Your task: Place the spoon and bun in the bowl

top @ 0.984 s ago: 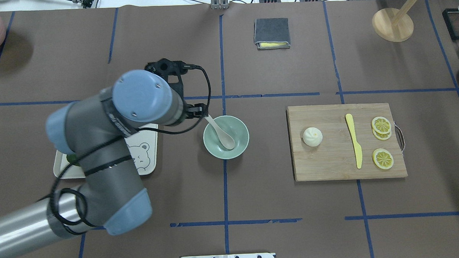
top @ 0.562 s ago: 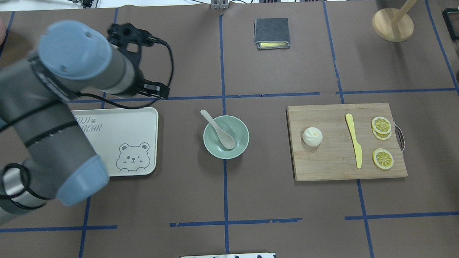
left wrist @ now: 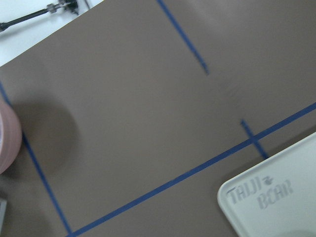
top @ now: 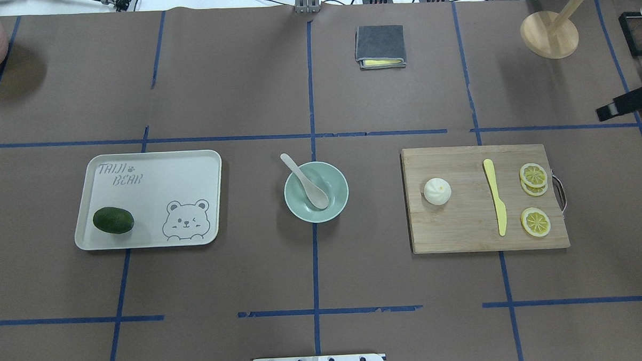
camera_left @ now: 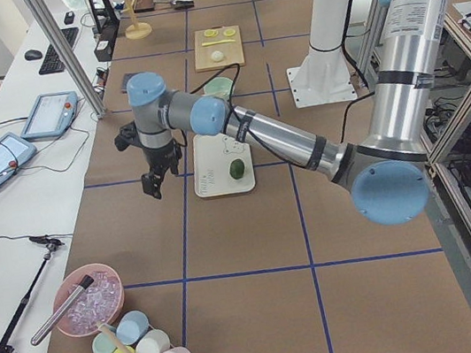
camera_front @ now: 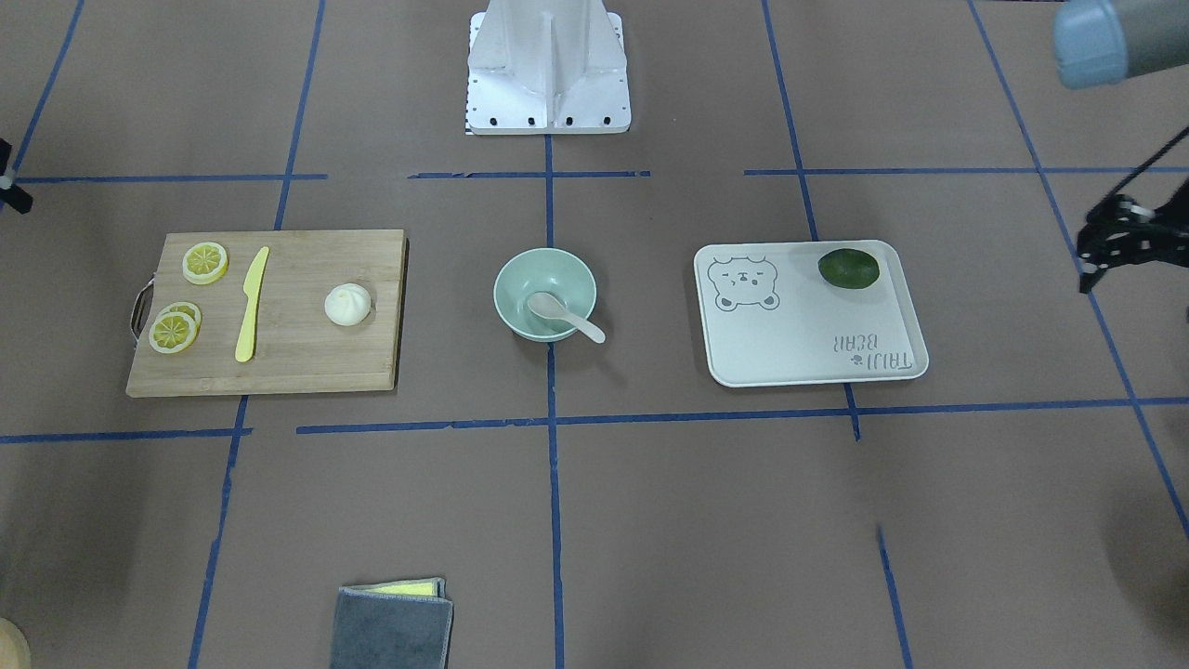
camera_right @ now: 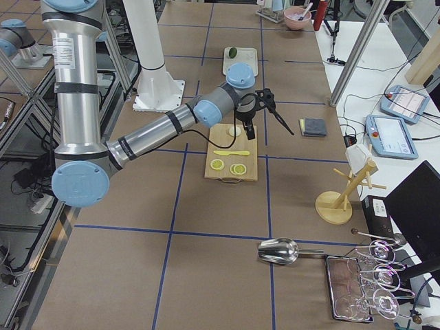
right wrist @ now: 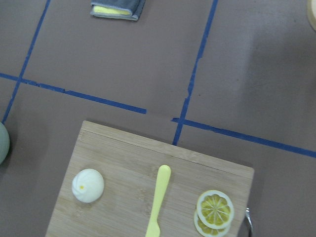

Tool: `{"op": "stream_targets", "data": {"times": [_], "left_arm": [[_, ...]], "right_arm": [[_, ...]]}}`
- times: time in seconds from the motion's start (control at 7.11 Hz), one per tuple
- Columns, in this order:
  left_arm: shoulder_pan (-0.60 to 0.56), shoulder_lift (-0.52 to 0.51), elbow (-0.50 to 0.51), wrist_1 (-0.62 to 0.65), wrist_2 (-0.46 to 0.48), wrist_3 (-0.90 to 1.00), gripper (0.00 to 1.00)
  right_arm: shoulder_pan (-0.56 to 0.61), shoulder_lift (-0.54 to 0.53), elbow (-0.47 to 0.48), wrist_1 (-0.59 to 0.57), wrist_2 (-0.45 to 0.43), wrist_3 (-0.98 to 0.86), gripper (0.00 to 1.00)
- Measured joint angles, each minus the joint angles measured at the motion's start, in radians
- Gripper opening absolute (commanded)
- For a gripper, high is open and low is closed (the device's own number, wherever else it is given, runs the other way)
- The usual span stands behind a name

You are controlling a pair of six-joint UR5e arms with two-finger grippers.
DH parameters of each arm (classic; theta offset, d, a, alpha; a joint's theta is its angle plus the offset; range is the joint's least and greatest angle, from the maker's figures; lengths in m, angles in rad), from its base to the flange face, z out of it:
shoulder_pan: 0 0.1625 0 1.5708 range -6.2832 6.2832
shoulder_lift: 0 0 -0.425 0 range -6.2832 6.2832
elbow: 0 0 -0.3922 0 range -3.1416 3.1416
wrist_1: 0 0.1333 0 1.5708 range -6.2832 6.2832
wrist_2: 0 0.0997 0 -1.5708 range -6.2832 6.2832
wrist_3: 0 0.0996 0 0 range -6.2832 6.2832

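ok so jaws first: both are wide open. The left gripper (camera_left: 153, 186) hangs over bare table paper off the far side of the tray, nothing visibly in it. Its wrist cam only shows brown paper, blue tape, a tray corner and a sliver of a pink bowl (left wrist: 6, 143). The right gripper (camera_right: 271, 113) is up in the air near the far edge of the cutting board (top: 461, 229). No fingers show in its own wrist cam either, just the board below.

Containers:
- the mint-green bowl (top: 338, 193) sits mid-table on the tape line. The spoon (top: 306, 182) is in it, scoop down on the bottom, handle leaning on the rim and poking out over the edge
- the bun (top: 437, 191) is NOT in the bowl. It's on the board, at the end nearest the bowl, well apart from it
- also on the board: a yellow knife (top: 495, 196) and lemon slices (top: 533, 176), two overlapping and one on its own
- the off-white tray (top: 155, 181) on the other side of the bowl holds a dark green avocado (top: 113, 220) in one corner
- the pink bowl in the side view has clear chunks and a metal scoop in it

Writing: the tray says "TAIJI BEAR" with a little paw print, plus a winking bear face drawn in the opposite corner
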Motion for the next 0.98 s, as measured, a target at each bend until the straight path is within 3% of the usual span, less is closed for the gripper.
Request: {"op": "stream_targets", "data": {"times": [0.28, 0.56, 0.98], "left_arm": [[-0.141, 0.136, 0.053, -0.022, -0.108, 0.026, 1.00], [-0.189, 0.230, 0.063, -0.036, -0.197, 0.024, 1.00], [-0.193, 0.244, 0.071, -0.039, -0.212, 0.017, 1.00]], "right_arm": [[-0.180, 0.049, 0.005, -0.004, -0.151, 0.164, 1.00], [-0.331, 0.055, 0.005, 0.000, -0.285, 0.268, 1.00], [-0.508, 0.097, -0.069, 0.007, -0.468, 0.354, 0.82]]}}
